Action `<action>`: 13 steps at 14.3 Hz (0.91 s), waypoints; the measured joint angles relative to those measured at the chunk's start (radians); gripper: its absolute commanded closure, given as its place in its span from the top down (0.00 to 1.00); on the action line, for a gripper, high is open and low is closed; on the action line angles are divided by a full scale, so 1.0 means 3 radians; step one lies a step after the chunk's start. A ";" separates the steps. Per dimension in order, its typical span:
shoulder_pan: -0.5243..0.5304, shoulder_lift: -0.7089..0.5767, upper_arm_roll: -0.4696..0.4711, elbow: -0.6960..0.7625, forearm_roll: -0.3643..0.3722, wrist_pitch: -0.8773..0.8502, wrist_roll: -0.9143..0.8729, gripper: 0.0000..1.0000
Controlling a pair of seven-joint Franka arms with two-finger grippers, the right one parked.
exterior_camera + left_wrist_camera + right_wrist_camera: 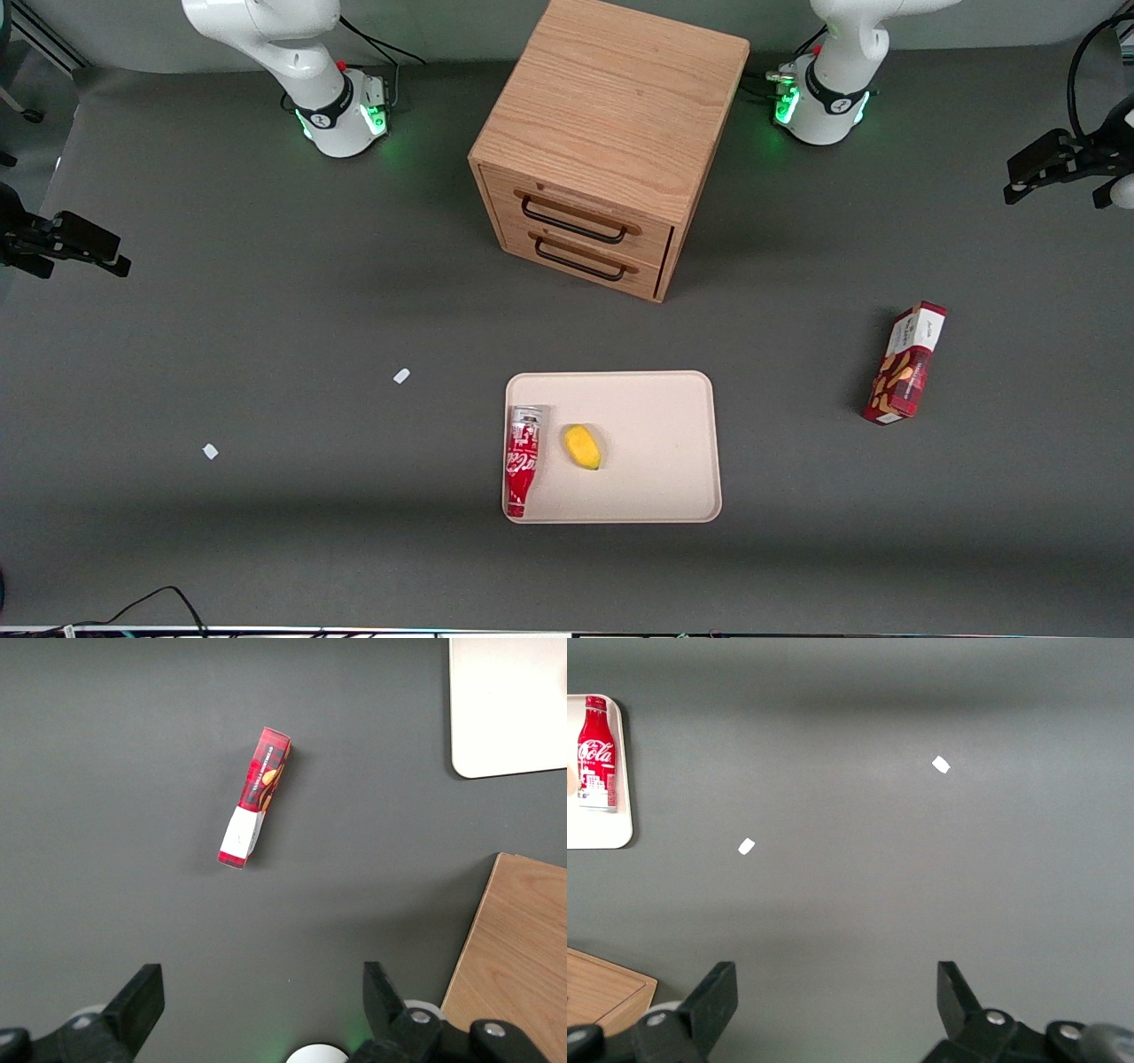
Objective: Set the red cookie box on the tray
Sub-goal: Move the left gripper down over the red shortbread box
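Observation:
The red cookie box (905, 363) lies flat on the grey table toward the working arm's end, well apart from the tray (664, 399). In the left wrist view the box (255, 797) shows its white label end and cookie pictures, with a corner of the tray (505, 709) off to one side. My gripper (261, 1001) hangs open high above the table, close to the working arm's base, with nothing between its fingers (142, 997). The box is far below it and untouched. The front view shows the gripper at its right edge.
A red-and-white soda bottle (522, 459) and a small yellow fruit (582, 446) lie on the tray. A wooden two-drawer cabinet (611, 142) stands farther from the front camera than the tray. Two white scraps (401, 376) lie toward the parked arm's end.

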 measured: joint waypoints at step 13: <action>0.0033 0.0623 0.0011 -0.0338 0.0244 0.0777 0.0421 1.00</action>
